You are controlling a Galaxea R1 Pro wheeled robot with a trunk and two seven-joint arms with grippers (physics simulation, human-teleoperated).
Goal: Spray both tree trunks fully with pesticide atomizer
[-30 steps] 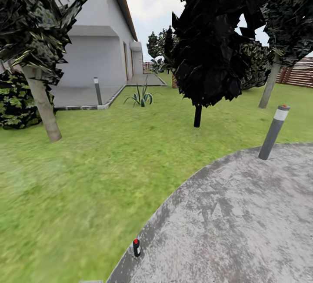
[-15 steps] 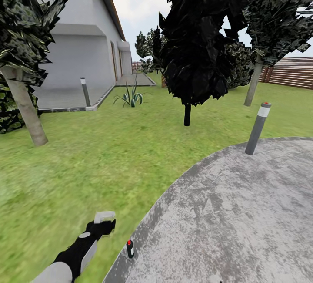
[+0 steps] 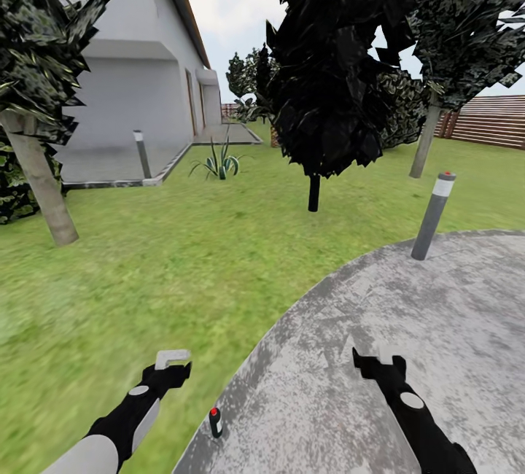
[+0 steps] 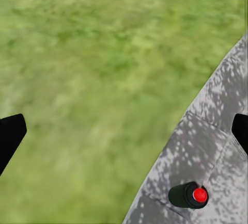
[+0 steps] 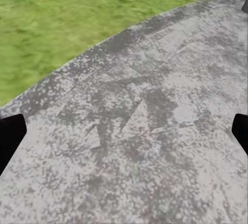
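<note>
The pesticide atomizer is in view on the patio edge. Two thick grey-brown tree trunks stand on the lawn, one at the left and one far right near the slat fence. My left gripper hangs open over the grass by the patio edge, its fingers wide apart in the left wrist view. Over the grey stone patio my right gripper is open too, with nothing between its fingers.
The pesticide atomizer, a small dark bottle with a red cap, stands on the patio edge between my arms. A taller grey bollard is ahead right. A thin-trunked dark conifer grows mid-lawn. A white house and spiky plant lie beyond.
The camera turned a little, shifting the scene leftward. My left arm rose into the head view first, then the right arm came up over the patio.
</note>
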